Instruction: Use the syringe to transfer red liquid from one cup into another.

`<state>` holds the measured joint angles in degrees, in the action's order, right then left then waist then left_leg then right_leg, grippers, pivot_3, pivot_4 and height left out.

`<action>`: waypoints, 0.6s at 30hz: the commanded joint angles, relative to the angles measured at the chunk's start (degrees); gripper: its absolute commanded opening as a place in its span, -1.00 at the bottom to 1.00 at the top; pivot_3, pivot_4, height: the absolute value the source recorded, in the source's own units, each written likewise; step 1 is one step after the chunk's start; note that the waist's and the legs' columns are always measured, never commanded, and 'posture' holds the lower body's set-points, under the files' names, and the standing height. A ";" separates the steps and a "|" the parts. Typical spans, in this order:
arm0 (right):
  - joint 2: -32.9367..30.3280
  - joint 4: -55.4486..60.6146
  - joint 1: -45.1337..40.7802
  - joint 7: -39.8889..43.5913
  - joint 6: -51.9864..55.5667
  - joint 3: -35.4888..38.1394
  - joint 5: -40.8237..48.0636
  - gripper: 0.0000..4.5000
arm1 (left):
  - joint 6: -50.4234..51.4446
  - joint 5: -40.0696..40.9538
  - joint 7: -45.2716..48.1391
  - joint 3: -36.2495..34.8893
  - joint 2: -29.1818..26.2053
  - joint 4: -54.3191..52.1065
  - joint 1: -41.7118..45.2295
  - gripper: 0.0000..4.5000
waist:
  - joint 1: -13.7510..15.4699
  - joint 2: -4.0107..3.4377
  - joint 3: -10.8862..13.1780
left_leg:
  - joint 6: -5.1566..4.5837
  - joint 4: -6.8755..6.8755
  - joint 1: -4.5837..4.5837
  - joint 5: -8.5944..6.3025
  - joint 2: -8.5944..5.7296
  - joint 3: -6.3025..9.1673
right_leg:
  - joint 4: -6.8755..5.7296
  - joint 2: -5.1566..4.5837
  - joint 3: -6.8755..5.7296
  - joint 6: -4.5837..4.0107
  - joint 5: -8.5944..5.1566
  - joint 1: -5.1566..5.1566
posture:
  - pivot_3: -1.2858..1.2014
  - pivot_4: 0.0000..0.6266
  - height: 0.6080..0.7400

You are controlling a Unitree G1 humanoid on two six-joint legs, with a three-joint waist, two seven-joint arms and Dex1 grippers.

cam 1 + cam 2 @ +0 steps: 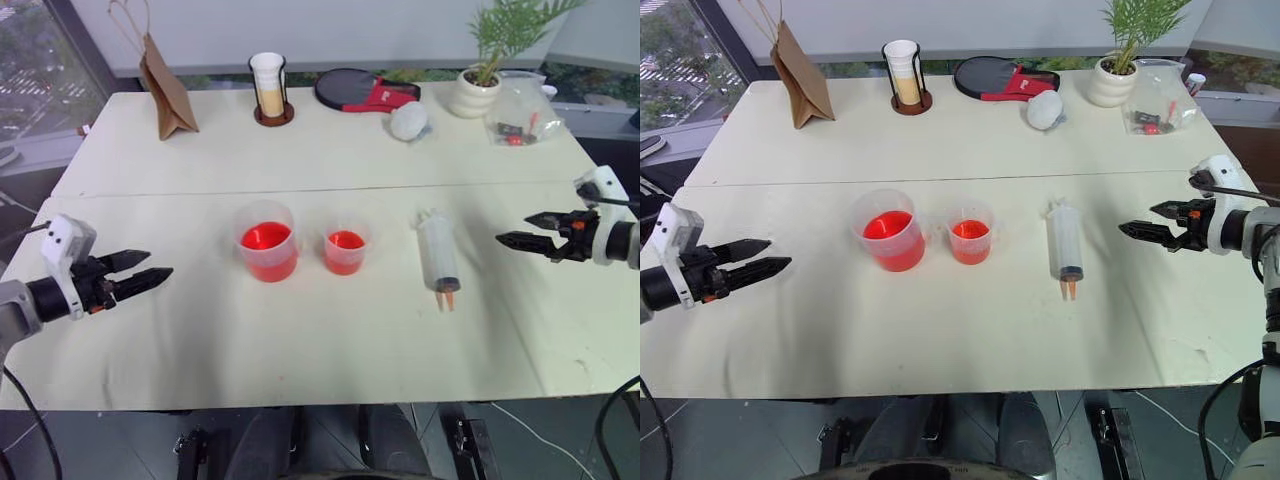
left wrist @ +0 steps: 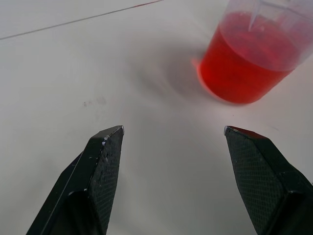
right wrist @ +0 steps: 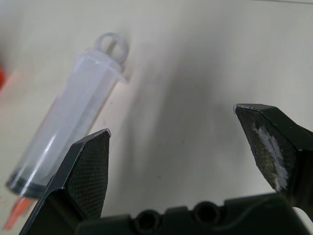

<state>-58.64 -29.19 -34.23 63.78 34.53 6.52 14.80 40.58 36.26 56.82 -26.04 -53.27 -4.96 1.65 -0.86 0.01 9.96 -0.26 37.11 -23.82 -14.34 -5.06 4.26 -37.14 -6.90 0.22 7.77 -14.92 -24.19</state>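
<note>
Two clear cups with red liquid (image 1: pixel 266 238): larger spouted cup (image 1: pixel 267 241) and, just to its right, smaller cup (image 1: pixel 345 249); one syringe (image 1: pixel 438 256) lies flat right of the smaller cup, apart from it, orange tip toward the table's (image 1: pixel 330 345) near edge. Bare tabletop on both outer sides of the cups and along the near edge; far edge carries a paper bag (image 1: pixel 165 90), white cup in holder (image 1: pixel 270 88), paddle (image 1: pixel 358 90), plant (image 1: pixel 482 70). Left gripper (image 1: pixel 140 270) hangs left of the larger cup, jaws spread, empty, aimed inward; right gripper (image 1: pixel 512 232) hangs right of the syringe, jaws wide, empty.
</note>
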 commanded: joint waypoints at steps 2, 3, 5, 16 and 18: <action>-0.24 -0.24 -1.52 -1.77 -2.65 0.27 -1.51 0.99 | -0.71 0.59 -0.73 -2.52 0.18 -1.91 -0.96 0.51 | 0.07 0.00 0.00 | 0.00 0.00 0.00 0.00 0.00 0.00 | 0.00 0.00 0.00 0.00 0.00 0.00 | 0.03 -0.52 0.99; -0.23 -0.52 -1.59 -2.28 -3.28 -0.23 -2.31 0.99 | -0.82 0.63 -1.09 -2.55 0.33 -1.93 -0.93 0.51 | 0.11 0.00 0.00 | 0.00 0.00 0.00 0.00 -0.01 0.00 | 0.00 -0.01 0.00 0.00 0.00 0.01 | 0.03 -0.52 0.99; -0.32 -0.98 -1.94 -3.35 -3.93 -1.70 -4.23 0.99 | -1.52 0.81 -1.63 -2.85 0.80 -1.98 -0.57 0.51 | 0.12 0.00 0.00 | 0.00 0.01 0.00 0.00 -0.01 0.00 | 0.01 -0.01 0.00 0.00 0.00 0.02 | 0.03 -0.52 0.99; 0.37 -5.33 -6.05 -2.22 -3.86 -2.12 -4.59 0.99 | -3.85 -0.52 -2.43 -1.80 0.32 -0.11 0.69 0.51 | 0.04 0.00 0.00 | 0.01 0.00 0.00 0.00 0.00 -0.01 | 0.00 0.00 0.00 0.00 0.00 0.00 | 0.03 -0.52 0.99; 0.55 -6.40 -6.74 -2.71 -4.18 -1.91 -4.68 1.00 | -3.93 -0.31 -2.33 -1.75 0.43 0.67 1.59 0.88 | 0.19 0.00 0.00 | 0.01 0.00 0.00 0.00 0.00 -0.01 | 0.01 0.00 0.00 0.00 0.00 0.01 | 0.03 -0.52 0.99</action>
<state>-57.70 -35.35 -39.39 61.45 31.44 3.13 10.16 37.83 35.85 54.55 -26.26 -52.22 -4.18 2.35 -0.66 0.01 9.96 -0.25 37.12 -23.82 -14.34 -5.07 4.25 -37.13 -6.90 0.21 7.77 -14.92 -24.16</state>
